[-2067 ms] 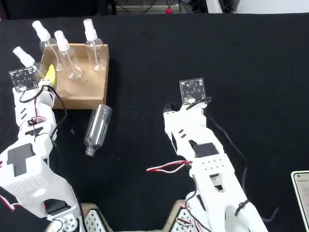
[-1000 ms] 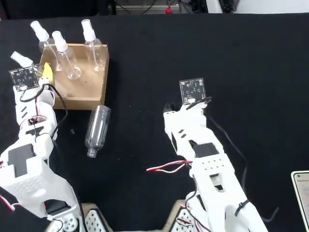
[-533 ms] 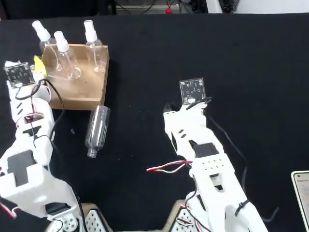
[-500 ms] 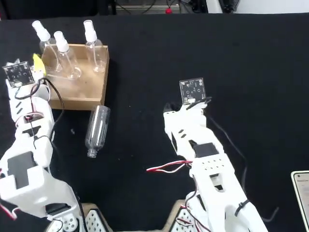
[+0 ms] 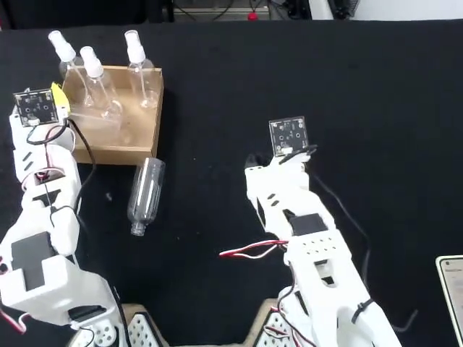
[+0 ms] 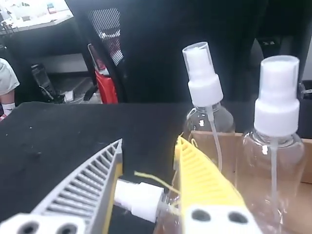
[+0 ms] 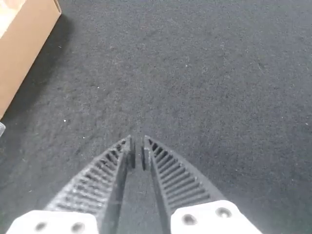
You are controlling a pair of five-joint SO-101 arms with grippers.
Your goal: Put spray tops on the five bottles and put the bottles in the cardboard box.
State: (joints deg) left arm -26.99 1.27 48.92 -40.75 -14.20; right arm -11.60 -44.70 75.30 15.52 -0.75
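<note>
Three upright bottles [image 5: 141,72] fill the box's [image 5: 137,148] far side. The left gripper [image 6: 148,142] and a bottle on its side block the left edge. A loose bottle [image 5: 145,189] lies just before the box. The table [image 5: 376,108] beyond the right arm [image 5: 296,217] lies open.
</note>
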